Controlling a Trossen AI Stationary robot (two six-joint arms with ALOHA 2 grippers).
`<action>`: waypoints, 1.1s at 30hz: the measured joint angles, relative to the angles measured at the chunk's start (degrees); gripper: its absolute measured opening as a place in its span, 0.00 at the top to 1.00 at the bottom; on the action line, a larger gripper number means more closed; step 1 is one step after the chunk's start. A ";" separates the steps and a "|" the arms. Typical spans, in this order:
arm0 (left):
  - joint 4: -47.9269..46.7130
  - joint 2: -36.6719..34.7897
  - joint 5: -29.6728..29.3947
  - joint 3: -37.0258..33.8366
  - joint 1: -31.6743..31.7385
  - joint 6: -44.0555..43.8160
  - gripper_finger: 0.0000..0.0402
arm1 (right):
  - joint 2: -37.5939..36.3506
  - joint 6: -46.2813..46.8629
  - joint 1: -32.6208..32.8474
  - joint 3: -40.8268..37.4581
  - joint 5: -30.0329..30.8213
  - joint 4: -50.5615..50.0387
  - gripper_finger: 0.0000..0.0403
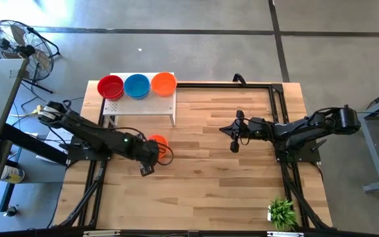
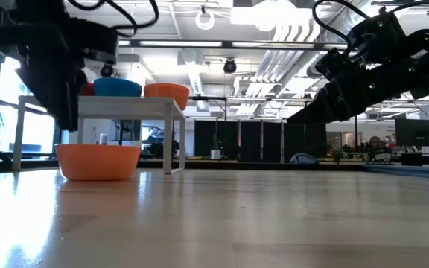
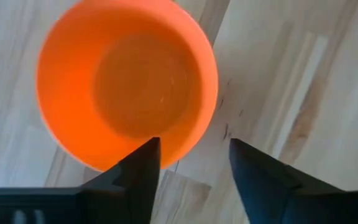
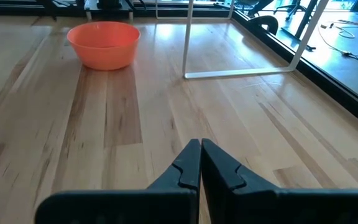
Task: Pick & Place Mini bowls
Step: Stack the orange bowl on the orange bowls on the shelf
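Observation:
One orange mini bowl stands upright on its base on the wood table, in front of the white stand. On the stand's top sit a red bowl, a blue bowl and an orange bowl. My left gripper hovers open just above the table bowl's near rim, one finger over the rim and the other beside the bowl, touching nothing. My right gripper waits shut over the table's right half. No other bowls show.
The white stand's thin legs rise just behind the bowl. A black frame rail runs along the table's far and right sides. A small green plant stands at the near right corner. Bare wood lies between the arms.

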 joint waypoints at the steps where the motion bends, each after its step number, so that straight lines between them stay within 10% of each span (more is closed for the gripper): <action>1: 0.30 1.12 0.19 0.16 0.04 0.00 0.51 | -0.01 0.00 0.00 0.00 0.01 0.00 1.00; 16: 5.57 13.08 -0.55 2.96 0.13 4.31 0.36 | 0.00 0.00 0.02 0.02 0.00 -0.35 1.00; 28: 0.91 16.58 -1.30 6.20 0.13 5.20 0.93 | 0.00 0.00 0.02 0.02 0.07 -0.44 1.00; 33: -9.88 15.72 -1.61 16.30 0.13 7.40 0.97 | 0.00 -0.23 0.00 0.02 0.47 -0.46 1.00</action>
